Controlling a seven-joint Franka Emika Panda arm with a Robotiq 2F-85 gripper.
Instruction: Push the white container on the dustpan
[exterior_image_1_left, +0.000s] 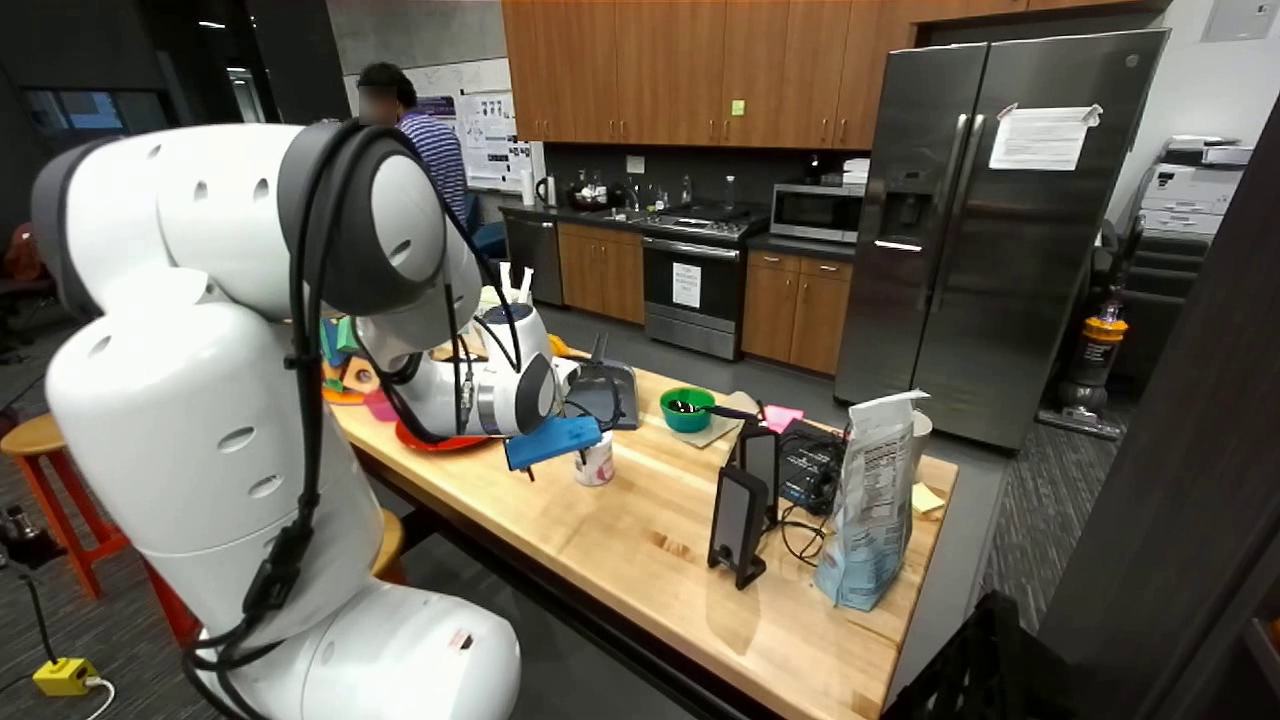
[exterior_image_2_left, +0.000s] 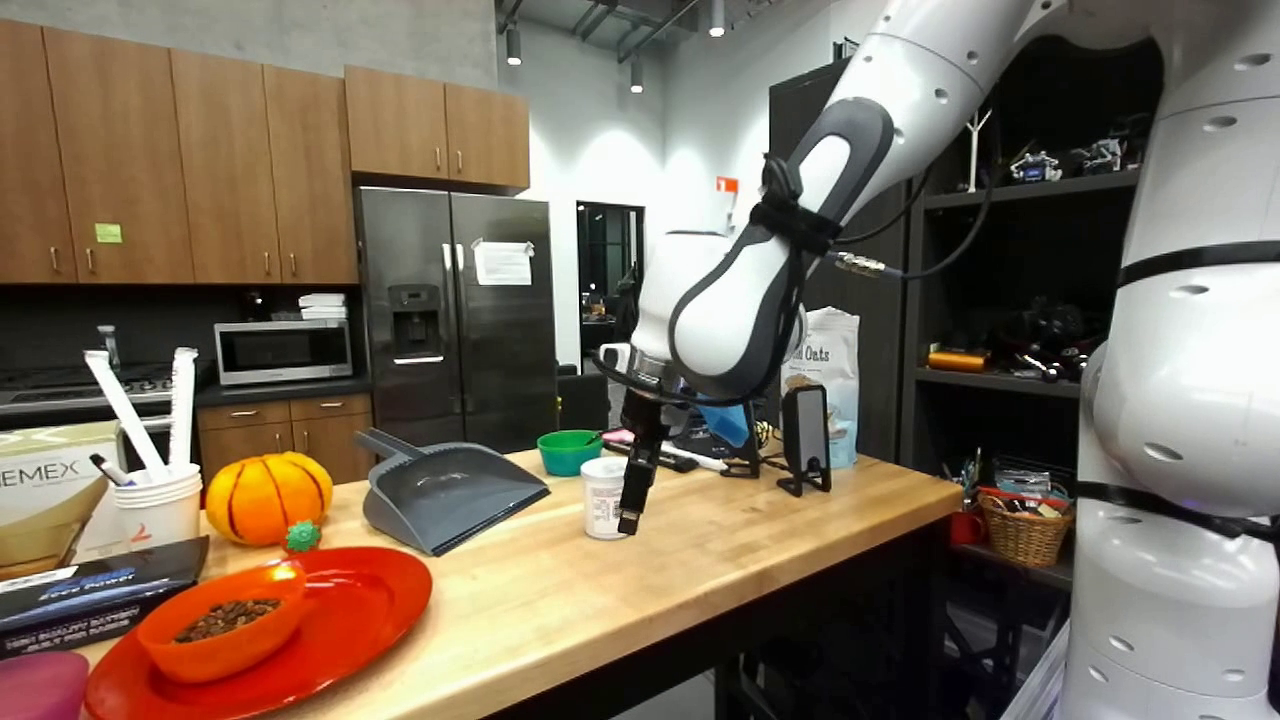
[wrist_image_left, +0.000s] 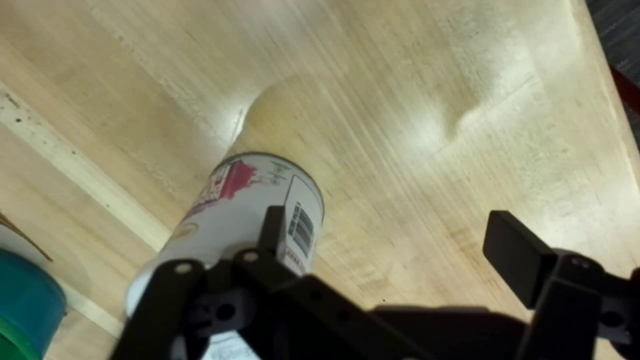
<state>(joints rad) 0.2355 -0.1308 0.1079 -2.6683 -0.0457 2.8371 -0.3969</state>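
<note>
The white container (exterior_image_1_left: 597, 465) is a small white tub with printed pink and dark markings. It stands upright on the table in both exterior views (exterior_image_2_left: 602, 498), and it also shows in the wrist view (wrist_image_left: 235, 205). The dark grey dustpan (exterior_image_1_left: 590, 388) lies flat on the table, apart from the tub; its open lip shows in an exterior view (exterior_image_2_left: 450, 500). My gripper (exterior_image_1_left: 557, 465) is low beside the tub. In the wrist view the gripper (wrist_image_left: 392, 235) is open, with only table between its fingers. One finger (exterior_image_2_left: 632, 510) overlaps the tub; I cannot tell whether they touch.
A green bowl (exterior_image_1_left: 688, 408) stands behind the tub. A red plate (exterior_image_2_left: 390, 600) with an orange bowl (exterior_image_2_left: 225, 640) and a pumpkin (exterior_image_2_left: 270, 495) are near the dustpan. Black speakers (exterior_image_1_left: 738, 525) and a tall pale bag (exterior_image_1_left: 870, 510) stand at the table's far end.
</note>
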